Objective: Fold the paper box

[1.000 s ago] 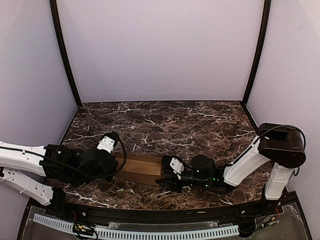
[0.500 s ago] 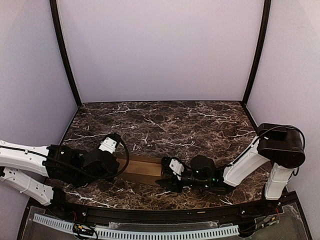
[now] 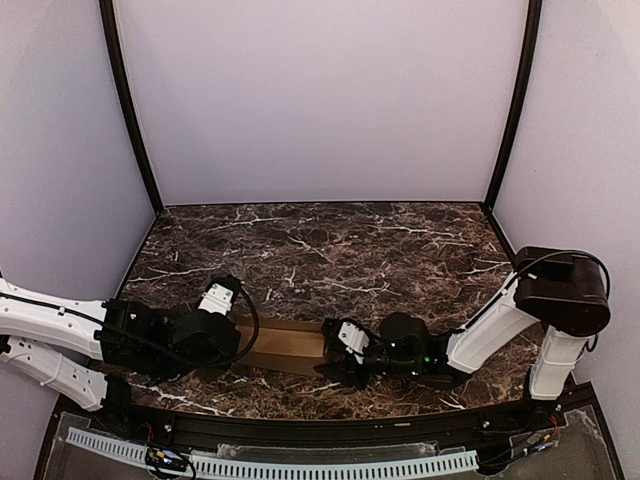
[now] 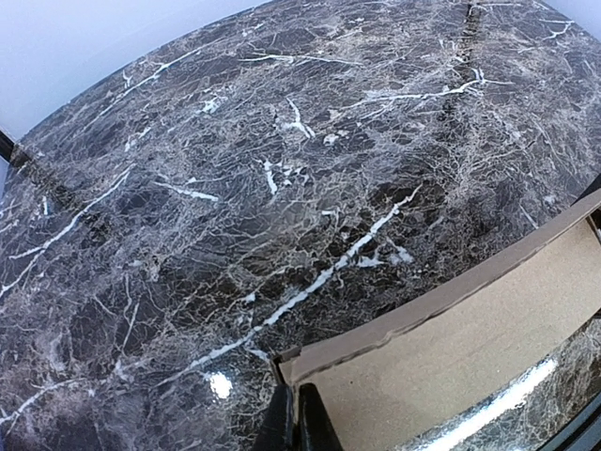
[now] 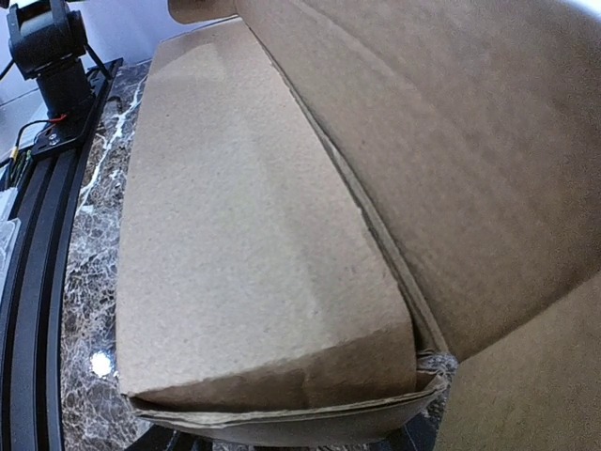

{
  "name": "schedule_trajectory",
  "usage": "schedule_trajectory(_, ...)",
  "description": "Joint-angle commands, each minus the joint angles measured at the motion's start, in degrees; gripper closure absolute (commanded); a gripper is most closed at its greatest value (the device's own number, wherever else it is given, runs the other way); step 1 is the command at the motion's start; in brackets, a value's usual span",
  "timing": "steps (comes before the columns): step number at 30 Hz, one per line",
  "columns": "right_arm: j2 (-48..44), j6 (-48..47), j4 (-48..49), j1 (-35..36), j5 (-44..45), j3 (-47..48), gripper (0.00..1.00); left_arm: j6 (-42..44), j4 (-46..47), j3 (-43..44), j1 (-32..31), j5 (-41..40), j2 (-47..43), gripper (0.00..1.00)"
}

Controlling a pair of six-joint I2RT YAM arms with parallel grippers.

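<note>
Tan-brown cardboard, folded into a slim rectangular shape, makes up the paper box [image 3: 283, 344]. It is raised off the bench near the front edge, its long side running left to right between the two arms.

In the right wrist view the box fills nearly the whole frame. One broad panel runs away from the camera, a second panel overlaps it along a seam, and the near end shows several layers of card stacked and bowed slightly outward.

The right tool [image 3: 336, 358] sits at the box's right end, its jaws spread with that end between them. Only dark slivers of its fingers show at the bottom of its own view, so I cannot tell whether they press on the card or merely flank it.

The left tool [image 3: 237, 334] meets the box's left end. In the left wrist view its dark fingers [image 4: 310, 427] stand close together at the corner of the box, touching it. I cannot tell if card is pinched between them.

Dark marble with white veins covers the bench. A black rail [image 5: 38, 235] runs along its front edge, just beside the box.
</note>
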Motion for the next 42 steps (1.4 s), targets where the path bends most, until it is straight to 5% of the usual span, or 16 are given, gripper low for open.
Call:
schedule_trajectory(1,-0.01,3.10,-2.88,-3.06,4.87,-1.34,0.58,-4.12,1.65,-4.11,-0.57,3.34,-2.17,0.99)
schedule_trajectory(13,-2.52,1.73,-2.17,-5.13,-0.27,-1.92,0.19,-5.47,6.85,-8.89,-0.57,6.48,-3.70,0.99)
schedule_trajectory(27,-3.84,-0.42,-0.42,-4.91,-4.78,-1.64,0.17,-4.17,7.97,-6.58,-0.57,7.46,-1.80,0.99)
schedule_trajectory(42,-4.45,-0.38,-2.92,-0.12,1.95,-1.02,0.32,-13.92,4.07,0.51,-0.56,9.32,6.07,0.99)
